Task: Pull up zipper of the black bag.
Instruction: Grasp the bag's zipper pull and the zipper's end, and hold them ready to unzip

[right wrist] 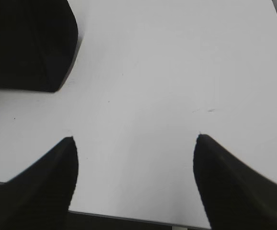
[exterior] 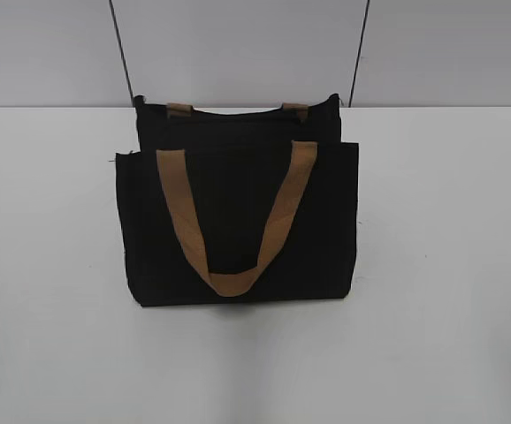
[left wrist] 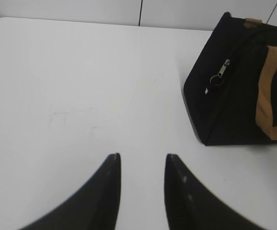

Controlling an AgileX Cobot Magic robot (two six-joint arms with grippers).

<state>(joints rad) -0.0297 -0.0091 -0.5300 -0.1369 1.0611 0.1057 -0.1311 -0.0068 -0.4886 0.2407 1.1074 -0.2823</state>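
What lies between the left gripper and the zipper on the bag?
Only bare white table between the left gripper and the zipper of the black bag, in the left wrist view.

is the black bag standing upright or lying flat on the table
Upright. The black bag stands on its base on the table, one tan handle drooping down its front.

The black bag (exterior: 238, 221) stands on the table (exterior: 450, 265), about midway across it, with a wall (exterior: 238, 44) behind; one strap handle (exterior: 238, 221) hangs down its front face; the zipper (left wrist: 221, 73) sits on the bag's left end; both grippers hover over bare table, left gripper (left wrist: 142, 165) left of the bag, right gripper (right wrist: 134, 143) to its right.
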